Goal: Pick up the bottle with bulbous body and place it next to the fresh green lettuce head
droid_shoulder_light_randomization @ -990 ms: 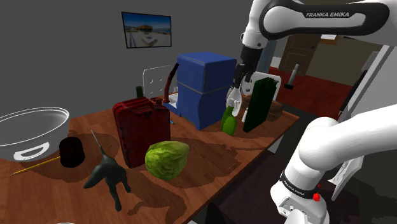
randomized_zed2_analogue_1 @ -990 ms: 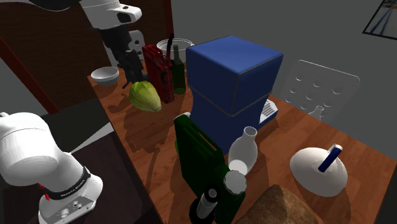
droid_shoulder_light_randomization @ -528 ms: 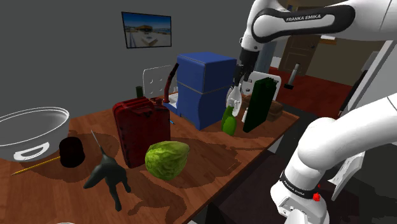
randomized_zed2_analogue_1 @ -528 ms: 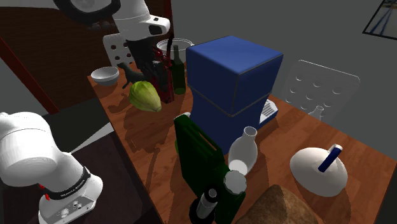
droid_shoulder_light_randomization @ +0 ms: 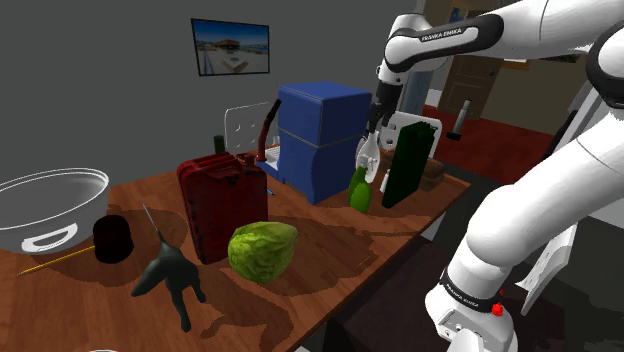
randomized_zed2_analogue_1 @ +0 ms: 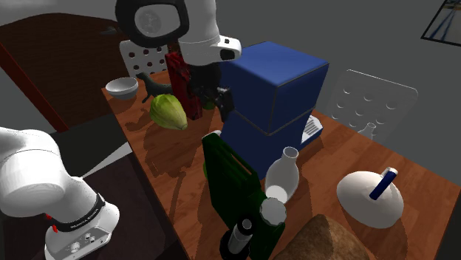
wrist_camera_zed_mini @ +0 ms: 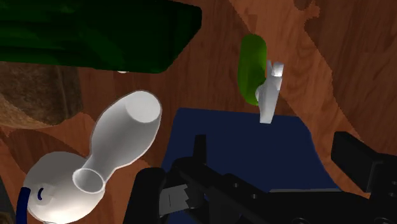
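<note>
White bottle (randomized_zed2_analogue_1: 283, 176) hemmed btw blue machine (randomized_zed2_analogue_1: 270, 89) & dark green canister (randomized_zed2_analogue_1: 229, 181); open above. Bare tabletop (droid_shoulder_light_randomization: 340, 240) beside lettuce (droid_shoulder_light_randomization: 262, 248).

white bulbous bottle (randomized_zed2_analogue_1: 283, 176) upright on the table (randomized_zed2_analogue_1: 179, 159) — green lettuce head (randomized_zed2_analogue_1: 168, 111) lies well apart.

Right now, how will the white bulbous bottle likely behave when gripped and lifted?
The white bottle looks rigid, so it should keep its shape. Its smooth, rounded body may slip; the narrow neck seems a safer hold. Upright on a wide base, it probably resists tipping, though the dark green can stands close.
</note>
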